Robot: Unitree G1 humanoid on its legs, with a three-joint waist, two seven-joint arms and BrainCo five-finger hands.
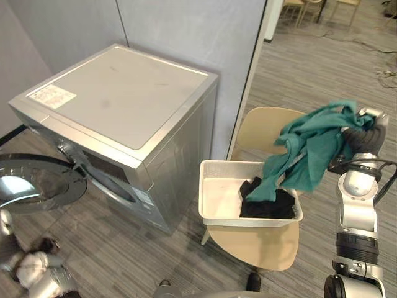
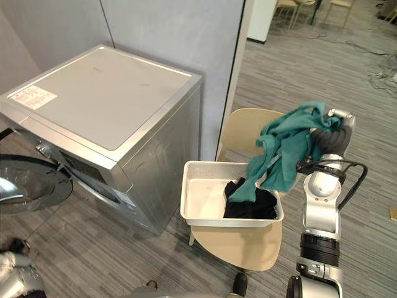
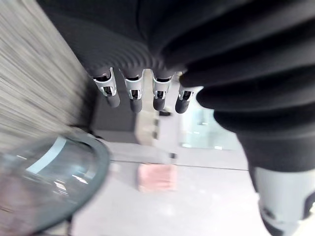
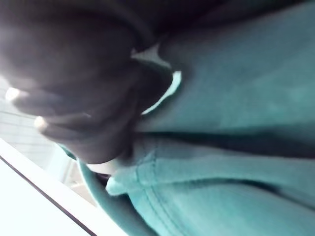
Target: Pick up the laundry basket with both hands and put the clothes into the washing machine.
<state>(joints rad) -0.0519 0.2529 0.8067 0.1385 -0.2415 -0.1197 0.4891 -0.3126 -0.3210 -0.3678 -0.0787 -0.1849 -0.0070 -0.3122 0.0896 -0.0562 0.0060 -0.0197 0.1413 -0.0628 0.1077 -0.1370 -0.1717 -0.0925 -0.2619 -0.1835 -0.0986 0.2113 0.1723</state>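
Observation:
A white laundry basket (image 1: 214, 166) rests on a beige chair (image 1: 260, 127) to the right of the silver washing machine (image 1: 124, 99). The machine's round door (image 1: 37, 183) hangs open at the left. My right hand (image 1: 367, 126) is raised to the right of the basket and is shut on a teal garment (image 1: 310, 146). The garment drapes from the hand down into the basket, onto a black garment (image 1: 268, 202) lying there. The teal cloth (image 4: 221, 98) lies right against the hand in the right wrist view. My left hand (image 1: 34, 268) is low at the lower left, below the door, with its fingers (image 3: 133, 96) straight and empty.
A grey partition wall (image 1: 186, 31) stands behind the machine and chair. Open striped floor (image 1: 322, 68) runs past it to the right, with loose cables (image 1: 384, 74) at the far right and chair legs (image 1: 298, 9) at the top.

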